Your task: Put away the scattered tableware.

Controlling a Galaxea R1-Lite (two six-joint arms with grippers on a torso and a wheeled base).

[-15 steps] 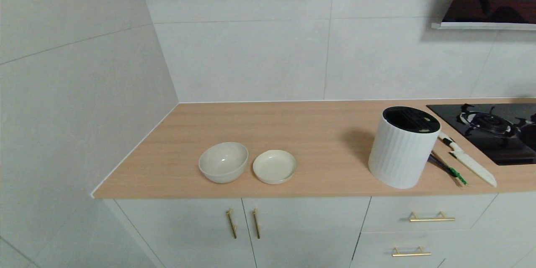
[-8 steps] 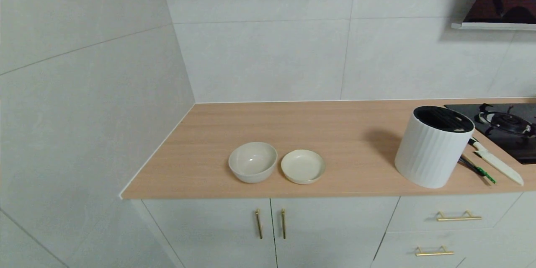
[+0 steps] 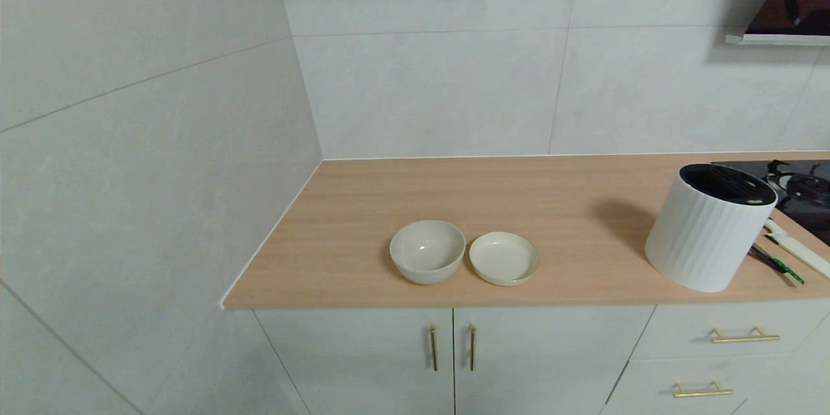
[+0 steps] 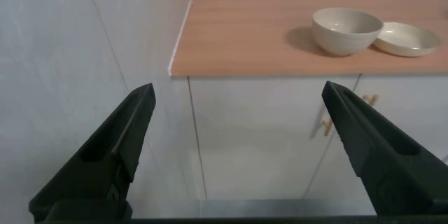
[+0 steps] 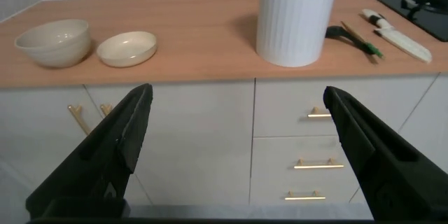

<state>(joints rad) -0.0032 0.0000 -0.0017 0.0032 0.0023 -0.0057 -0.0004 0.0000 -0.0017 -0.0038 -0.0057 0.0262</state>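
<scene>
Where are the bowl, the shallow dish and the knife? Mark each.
bowl [image 3: 427,254], head view, inner floor.
shallow dish [image 3: 504,258], head view, centre of its well.
knife [image 5: 406,43], right wrist view, pale blade.

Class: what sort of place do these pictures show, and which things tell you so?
Most likely a home kitchen: a gas hob set into a wooden countertop, cabinets below, and a range hood above.

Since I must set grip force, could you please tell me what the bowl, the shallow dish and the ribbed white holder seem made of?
The bowl looks like glazed ceramic: cream, with a glossy highlight inside. The shallow dish matches it, probably the same. The ribbed white holder looks matte, likely plastic, with a black slotted top; ceramic cannot be ruled out.
</scene>
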